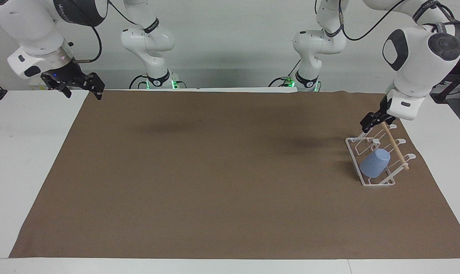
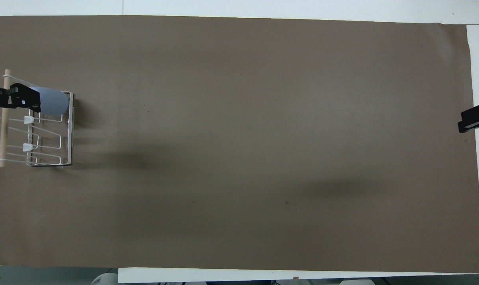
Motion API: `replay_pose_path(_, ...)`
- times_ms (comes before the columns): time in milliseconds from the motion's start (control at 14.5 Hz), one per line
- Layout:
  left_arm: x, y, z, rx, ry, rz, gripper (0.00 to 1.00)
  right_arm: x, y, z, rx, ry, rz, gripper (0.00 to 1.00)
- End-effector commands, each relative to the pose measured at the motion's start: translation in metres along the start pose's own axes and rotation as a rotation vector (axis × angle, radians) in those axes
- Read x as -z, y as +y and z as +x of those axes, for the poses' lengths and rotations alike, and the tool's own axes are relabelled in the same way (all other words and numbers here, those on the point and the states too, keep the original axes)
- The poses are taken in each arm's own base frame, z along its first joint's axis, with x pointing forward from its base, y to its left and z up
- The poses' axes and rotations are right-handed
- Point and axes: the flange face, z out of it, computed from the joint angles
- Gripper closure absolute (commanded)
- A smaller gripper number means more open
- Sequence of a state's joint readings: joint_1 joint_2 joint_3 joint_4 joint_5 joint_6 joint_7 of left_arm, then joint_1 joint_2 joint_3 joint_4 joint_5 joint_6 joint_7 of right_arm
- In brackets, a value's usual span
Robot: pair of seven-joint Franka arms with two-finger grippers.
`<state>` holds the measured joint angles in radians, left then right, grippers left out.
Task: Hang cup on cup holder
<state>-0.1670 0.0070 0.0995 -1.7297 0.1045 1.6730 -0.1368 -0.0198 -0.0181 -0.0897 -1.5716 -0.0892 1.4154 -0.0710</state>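
Facing view: a white desk (image 1: 24, 152) carries a wide brown mat (image 1: 214, 171); at the left arm's end of the mat stands the cup holder (image 1: 378, 182), a white wire rack with a wooden dowel (image 1: 396, 149) across its top; the cup (image 1: 374, 163), light blue, sits tilted over one wire prong, its base pointing up toward the dowel. The left gripper (image 1: 371, 121) hangs in the air over the rack, fingers spread wide and holding nothing, clear of the cup. The right gripper (image 1: 81, 84) waits over the mat's edge at the right arm's end, fingers wide and empty. A plain pale wall, cables and both arm bases fill the background.

Overhead view: the cup (image 2: 53, 103) lies across the rack's (image 2: 69, 130) farthest prong; the left gripper (image 2: 13, 99) partly covers the cup's end by the dowel (image 2: 3, 126); only the right gripper's tip (image 2: 475, 118) shows at the desk edge. The mat (image 2: 243, 138) is plain and softly shadowed.

Risk, as a judgement: the cup looks hung; a careless sweep by the left gripper could catch the dowel or a prong, dragging the light rack and tipping the cup off.
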Motion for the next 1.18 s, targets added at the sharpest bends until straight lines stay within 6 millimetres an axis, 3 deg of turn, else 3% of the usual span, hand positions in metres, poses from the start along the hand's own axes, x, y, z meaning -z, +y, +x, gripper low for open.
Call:
replay_pose_path(0, 0.029, -0.004, -0.016, -0.091, 0.026, -0.036, 0.0, 0.001, 0.001, -0.003, 0.011, 0.006, 0.019, 0.01)
replay_pose_path(207, 0.063, -0.008, -0.015, -0.08, 0.095, -0.071, 0.0, 0.001, 0.001, -0.003, 0.011, 0.004, 0.02, 0.01)
replay_pose_path(761, 0.046, -0.005, -0.024, -0.014, 0.075, -0.111, 0.0, 0.001, 0.001, -0.003, 0.012, 0.006, 0.019, 0.01)
replay_pose_path(1106, 0.044, -0.005, -0.024, -0.137, 0.111, -0.107, 0.0, 0.001, -0.001, -0.003, 0.015, 0.004, 0.019, 0.01)
